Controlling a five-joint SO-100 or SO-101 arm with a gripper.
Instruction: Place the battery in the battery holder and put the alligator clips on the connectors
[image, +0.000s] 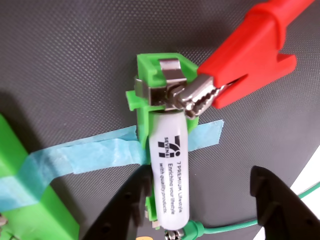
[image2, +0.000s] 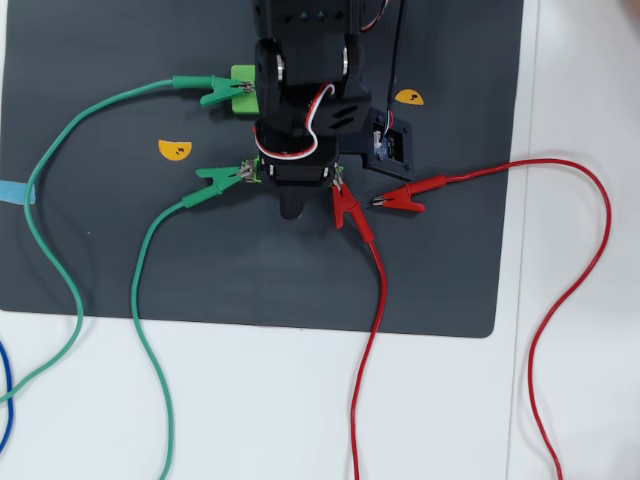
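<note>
In the wrist view, the tool (image: 200, 205) hangs with its two black fingers (image: 280, 210) spread apart and pinching nothing, one on either side of the near end of the battery (image: 171, 170). The white battery, printed with fine black text, lies lengthwise over the bright green battery holder (image: 150, 70), its near end still raised, running straight away from the tool. At its near end, between the fingers, a green alligator clip (image: 192, 231) on a green wire touches the metal terminal. Beyond the battery's far end, a red alligator clip (image: 245, 60) bites with its toothed metal jaws on the silvery connector (image: 167, 82) at the holder's far end. A strip of blue tape (image: 90, 155) crosses under the holder on the dark mat (image: 65, 60), and a wider green plate (image: 30, 190) sits off to the left of the tool in this view.

From overhead, the black arm (image2: 305, 90) covers the holder and the battery. A green clip (image2: 222, 178) sticks out at the left of the tool, a red clip (image2: 347, 210) at the right, and a second red clip (image2: 405, 195) lies loose on the mat just beyond. Farther up, another green clip (image2: 205, 90) grips a small green block (image2: 243, 90). The wires trail off the mat onto the white counter (image2: 300, 400).
</note>
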